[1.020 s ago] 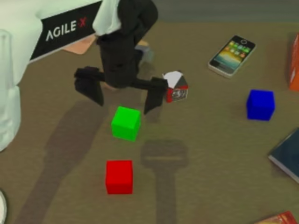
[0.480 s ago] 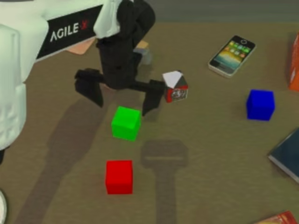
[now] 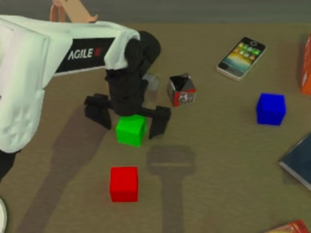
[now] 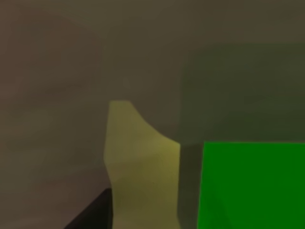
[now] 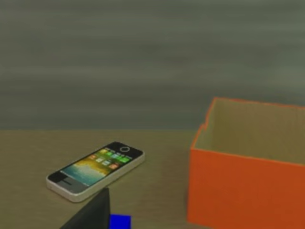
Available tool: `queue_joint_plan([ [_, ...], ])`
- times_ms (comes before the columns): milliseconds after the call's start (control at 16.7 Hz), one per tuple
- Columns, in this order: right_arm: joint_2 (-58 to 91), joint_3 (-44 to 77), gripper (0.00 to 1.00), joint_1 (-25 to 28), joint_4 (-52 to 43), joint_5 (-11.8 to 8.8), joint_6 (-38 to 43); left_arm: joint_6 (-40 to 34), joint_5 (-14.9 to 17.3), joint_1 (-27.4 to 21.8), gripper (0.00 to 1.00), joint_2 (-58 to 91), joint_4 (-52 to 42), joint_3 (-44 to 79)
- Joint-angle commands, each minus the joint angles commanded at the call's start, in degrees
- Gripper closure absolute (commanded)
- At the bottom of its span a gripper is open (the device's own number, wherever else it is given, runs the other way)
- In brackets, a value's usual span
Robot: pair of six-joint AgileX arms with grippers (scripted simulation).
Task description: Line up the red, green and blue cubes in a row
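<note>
Left gripper was spread wide astride the matte bright green cube (not gripping); centre it first, then close.

3 plain cubes: green cube, red cube, blue cube (deep); orange box.

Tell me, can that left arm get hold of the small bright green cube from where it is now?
Probably yes. The left gripper hangs open right above the small bright green cube, one finger on each side, and nothing lies between them. The small patterned box stands apart from it.
</note>
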Motion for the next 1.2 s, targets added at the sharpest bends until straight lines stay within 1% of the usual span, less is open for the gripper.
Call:
queue_joint_plan([
  [180, 0.0, 0.0, 0.0, 0.0, 0.0, 0.0, 0.0, 0.0, 0.0, 0.0, 0.0, 0.0, 0.0, 0.0],
  [960, 0.0, 0.0, 0.0, 0.0, 0.0, 0.0, 0.0, 0.0, 0.0, 0.0, 0.98, 0.0, 0.0, 0.0],
  [1020, 0.0, 0.0, 0.0, 0.0, 0.0, 0.0, 0.0, 0.0, 0.0, 0.0, 1.0, 0.0, 0.0, 0.0],
  [1200, 0.0, 0.0, 0.0, 0.0, 0.0, 0.0, 0.0, 0.0, 0.0, 0.0, 1.0, 0.0, 0.0, 0.0],
])
